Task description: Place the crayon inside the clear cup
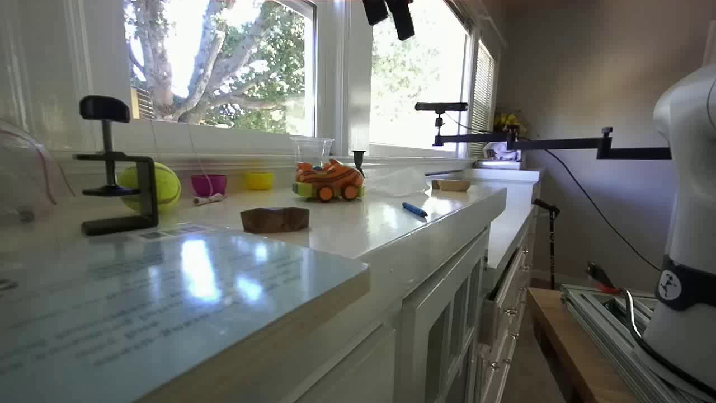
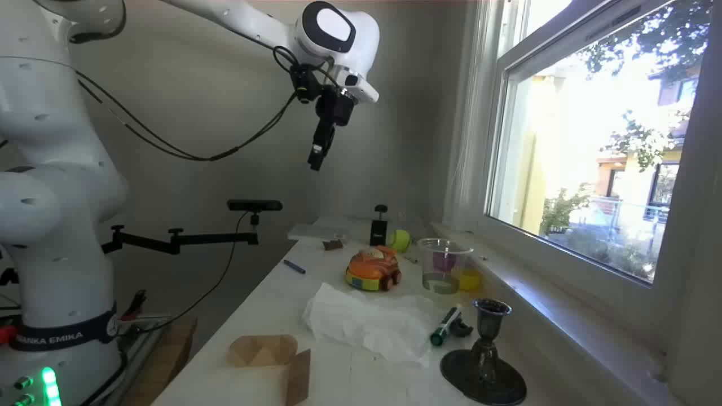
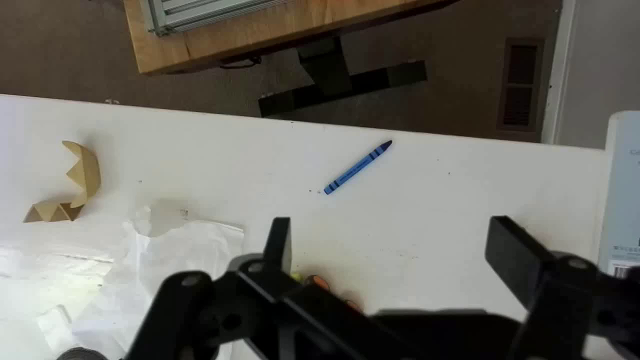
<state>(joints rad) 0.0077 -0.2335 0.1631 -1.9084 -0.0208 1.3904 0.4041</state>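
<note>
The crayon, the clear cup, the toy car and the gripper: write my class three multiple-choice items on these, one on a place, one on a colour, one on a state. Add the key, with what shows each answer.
1. Where is the crayon in relation to the clear cup?
A. Inside it
B. Leaning against it
C. Apart from it

2. What is the main colour of the body of the toy car?
A. Purple
B. Orange
C. White

3. In what state is the gripper?
A. Open, holding nothing
B. Shut on the crayon
C. Shut on the toy car

Key:
1. C, as both exterior views show it lying on the counter, away from the cup.
2. B, as its body looks orange in both exterior views.
3. A, as its jaws stand wide apart in the wrist view with nothing gripped.
</note>
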